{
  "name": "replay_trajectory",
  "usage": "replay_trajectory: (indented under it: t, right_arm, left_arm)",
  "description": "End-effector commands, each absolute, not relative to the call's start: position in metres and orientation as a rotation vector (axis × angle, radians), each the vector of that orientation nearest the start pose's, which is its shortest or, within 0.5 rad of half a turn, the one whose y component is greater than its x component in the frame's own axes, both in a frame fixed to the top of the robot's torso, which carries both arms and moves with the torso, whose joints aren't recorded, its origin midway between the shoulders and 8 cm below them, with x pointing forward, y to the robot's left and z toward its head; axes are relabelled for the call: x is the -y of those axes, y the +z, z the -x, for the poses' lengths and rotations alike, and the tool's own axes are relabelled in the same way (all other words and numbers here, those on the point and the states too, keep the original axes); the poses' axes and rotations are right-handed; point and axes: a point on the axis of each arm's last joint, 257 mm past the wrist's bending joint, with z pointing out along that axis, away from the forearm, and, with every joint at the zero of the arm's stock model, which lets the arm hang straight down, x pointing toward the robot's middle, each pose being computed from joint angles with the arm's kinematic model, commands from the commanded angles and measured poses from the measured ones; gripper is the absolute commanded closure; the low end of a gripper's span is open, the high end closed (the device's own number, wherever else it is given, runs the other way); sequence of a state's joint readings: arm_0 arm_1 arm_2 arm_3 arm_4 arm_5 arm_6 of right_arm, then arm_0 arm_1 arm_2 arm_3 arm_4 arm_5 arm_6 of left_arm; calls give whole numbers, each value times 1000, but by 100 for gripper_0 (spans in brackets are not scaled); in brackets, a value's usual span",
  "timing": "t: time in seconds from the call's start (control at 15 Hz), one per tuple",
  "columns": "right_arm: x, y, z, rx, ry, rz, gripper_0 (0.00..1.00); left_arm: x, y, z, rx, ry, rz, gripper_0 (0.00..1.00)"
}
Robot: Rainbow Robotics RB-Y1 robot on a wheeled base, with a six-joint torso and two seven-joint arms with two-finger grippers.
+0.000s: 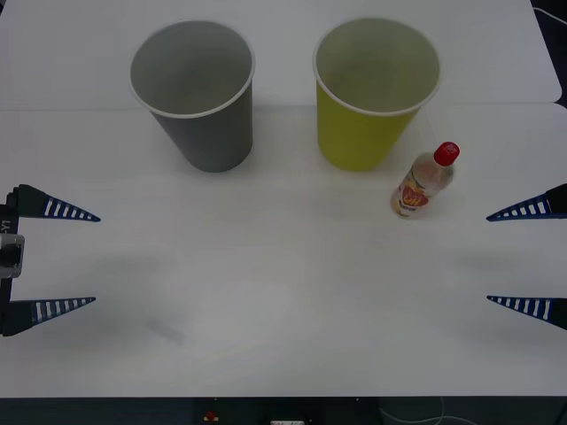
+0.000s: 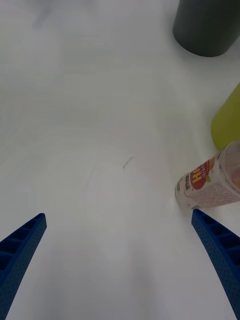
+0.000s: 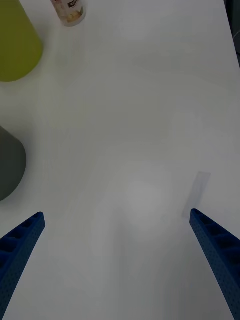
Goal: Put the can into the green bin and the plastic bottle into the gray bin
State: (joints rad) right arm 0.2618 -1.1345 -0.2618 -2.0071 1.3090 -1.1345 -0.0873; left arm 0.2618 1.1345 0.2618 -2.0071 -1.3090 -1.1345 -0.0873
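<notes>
The gray bin (image 1: 197, 93) stands upright at the back left of the white table, and the green bin (image 1: 372, 91) stands upright to its right. A small clear plastic bottle (image 1: 423, 181) with a red cap stands just right of and in front of the green bin. The can is out of view. My left gripper (image 1: 80, 258) hovers open at the table's left edge with nothing between its fingers. My right gripper (image 1: 503, 258) hovers open at the right edge, a short way right of the bottle. The right wrist view has the bottle (image 2: 212, 181) close to one finger.
The white table (image 1: 283, 292) has wide free room between the two grippers and in front of the bins. A seam crosses the table behind the bins' bases. The table's front edge runs along the bottom of the front view.
</notes>
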Motion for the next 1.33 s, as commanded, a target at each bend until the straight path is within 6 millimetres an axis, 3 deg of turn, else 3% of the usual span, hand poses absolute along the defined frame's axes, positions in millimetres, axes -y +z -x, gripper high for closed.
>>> replay_trajectory:
  t: [0.07, 0.4, 0.8, 1.33]
  right_arm:
    - [286, -165, -343, -1594, 210, 1624, 0]
    - [291, -155, -347, -1601, 233, 1586, 0]
    - [318, -166, -352, -1671, 278, 1415, 0]
    - [334, -187, -362, -1678, 315, 1183, 0]
  left_arm:
    - [-286, -167, -341, -1444, -118, -1762, 0]
    - [-286, -167, -341, -1444, -118, -1762, 0]
    - [-286, -167, -341, -1444, -118, -1762, 0]
    - [-286, -167, -341, -1444, -118, -1762, 0]
